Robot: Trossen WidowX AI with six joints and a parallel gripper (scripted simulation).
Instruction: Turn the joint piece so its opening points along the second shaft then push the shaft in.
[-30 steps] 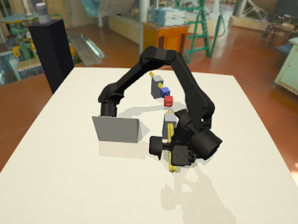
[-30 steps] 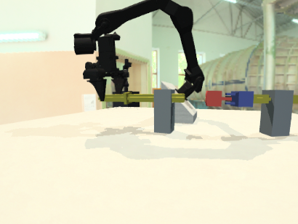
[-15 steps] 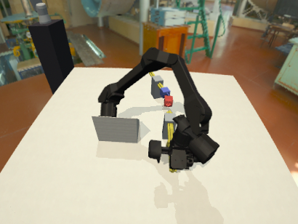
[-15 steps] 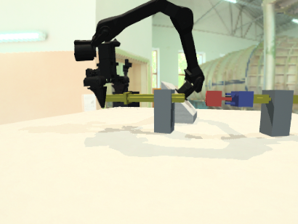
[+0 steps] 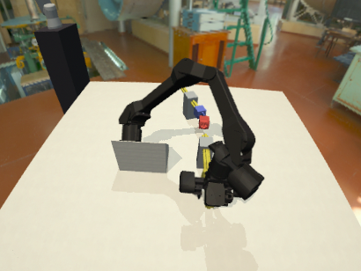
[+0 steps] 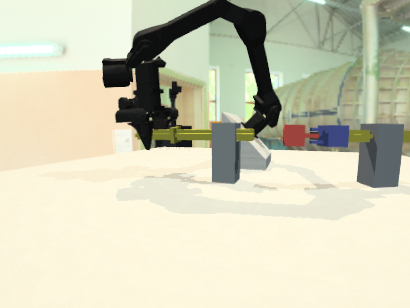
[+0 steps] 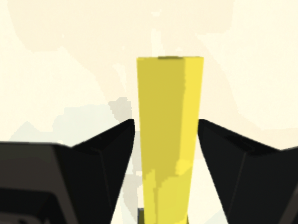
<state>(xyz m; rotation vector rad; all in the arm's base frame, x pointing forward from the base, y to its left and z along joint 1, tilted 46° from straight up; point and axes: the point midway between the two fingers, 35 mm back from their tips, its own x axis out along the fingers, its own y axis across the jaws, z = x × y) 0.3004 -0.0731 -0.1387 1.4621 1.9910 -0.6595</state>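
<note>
The second shaft (image 5: 207, 160) (image 6: 195, 135) (image 7: 162, 100) is yellow and runs through the near grey block (image 5: 205, 142) (image 6: 226, 160). Its inner end is a short gap away from the red joint piece (image 5: 203, 122) (image 6: 294, 135), which faces roughly toward it. The red piece is hinged to the blue piece (image 5: 200, 110) (image 6: 334, 136) on the first shaft (image 5: 184, 90) (image 6: 359, 135), held by the far grey block (image 5: 190, 106) (image 6: 387, 155). My gripper (image 6: 146, 146) (image 7: 165, 125) is partly open, its fingers close beside the outer end of the second shaft, with a narrow gap visible at the left finger.
A slanted grey slab (image 5: 143, 158) (image 6: 255, 152) stands beside the arm's base on the white table (image 5: 79, 229) (image 6: 200, 250). The second shaft has a small collar (image 6: 173, 135) between my gripper and the near block. A dark pillar (image 5: 66, 62) stands behind the table.
</note>
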